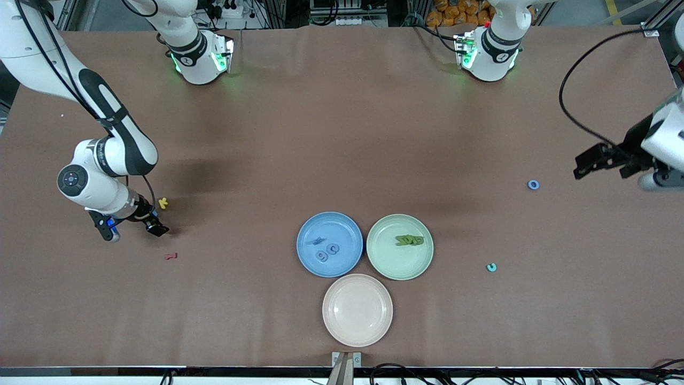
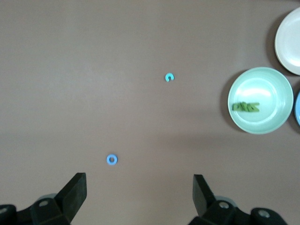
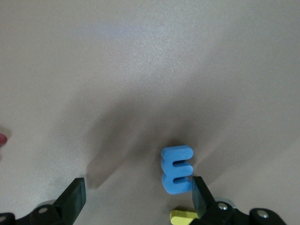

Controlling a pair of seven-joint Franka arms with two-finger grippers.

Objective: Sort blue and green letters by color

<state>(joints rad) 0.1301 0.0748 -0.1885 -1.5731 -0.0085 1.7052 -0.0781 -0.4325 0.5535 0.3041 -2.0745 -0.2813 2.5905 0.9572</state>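
On the table, front view, blue letters are lying in the blue plate [image 1: 315,258], green letters [image 1: 409,240] in the green plate [image 1: 382,256]. Left wrist view: left pincer [image 2: 139,197] is hanging spread. Right wrist view: right pincer [image 3: 138,199] is hanging spread beside a blue E [image 3: 176,169].

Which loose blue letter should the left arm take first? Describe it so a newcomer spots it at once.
Start at the green plate and look toward the left arm's end of the table. Two small letters lie loose there; take the blue ring letter, below the open left gripper. It is a closed medium-blue ring, farther from the front camera than the teal C-shaped letter, which has a gap.
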